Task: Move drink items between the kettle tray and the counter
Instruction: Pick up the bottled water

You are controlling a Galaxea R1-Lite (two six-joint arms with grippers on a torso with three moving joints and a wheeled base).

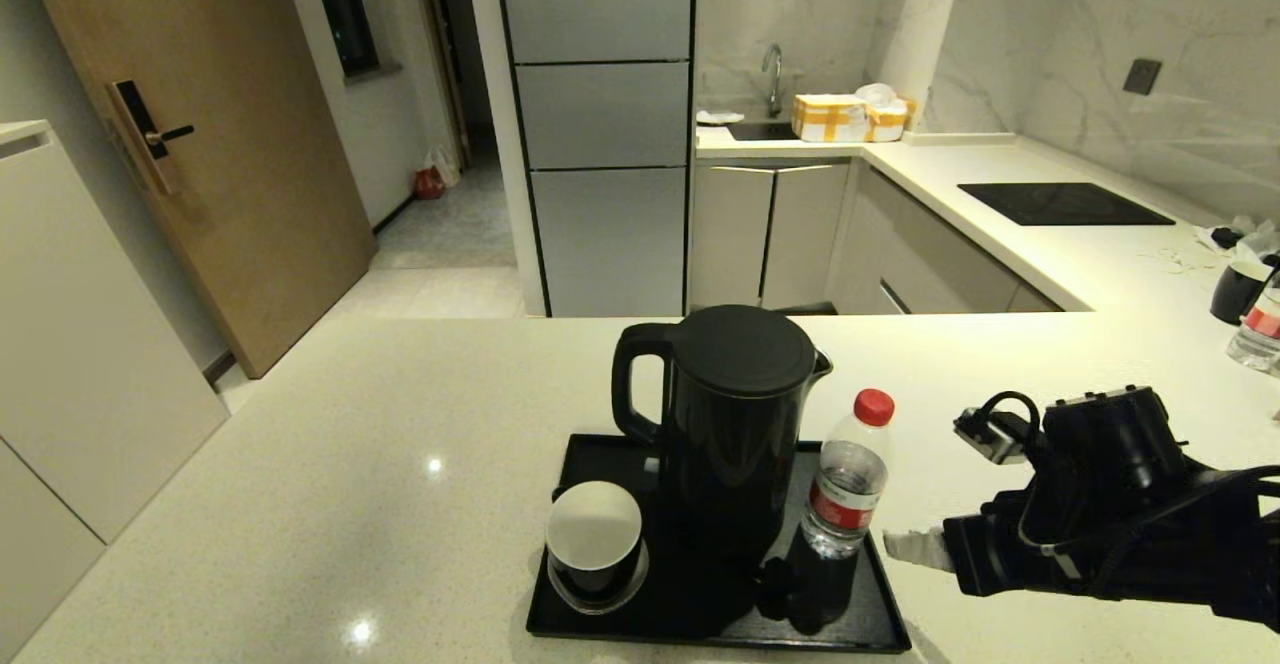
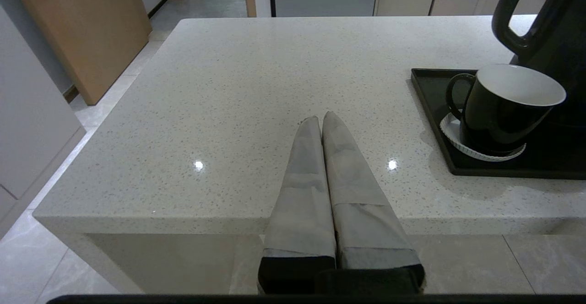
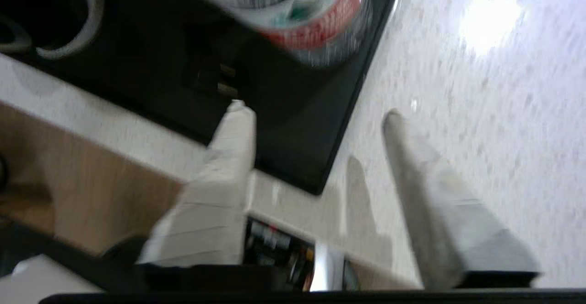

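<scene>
The tall black kettle [image 1: 738, 424] stands on the black kettle tray [image 1: 590, 634], on the off-white speckled counter [image 1: 350, 464]. A small clear bottle [image 1: 848, 479] with red cap and red label stands on the tray's right side, beside the kettle. My right gripper [image 1: 900, 547] hovers open just right of the tray, its fingertips a short way from the bottle's base. In the right wrist view the bottle [image 3: 311, 20] sits beyond the spread fingers [image 3: 229, 157], nothing between them. My left gripper [image 2: 320, 121] is shut and empty at the counter's near edge, left of the tray [image 2: 439, 130].
A black cup [image 1: 594, 542] with white inside sits on a saucer at the tray's front left. Far right on the counter stand another black cup [image 1: 1238, 291] and a second bottle [image 1: 1260, 329]. A black hob panel [image 1: 1062, 203] lies at the back right.
</scene>
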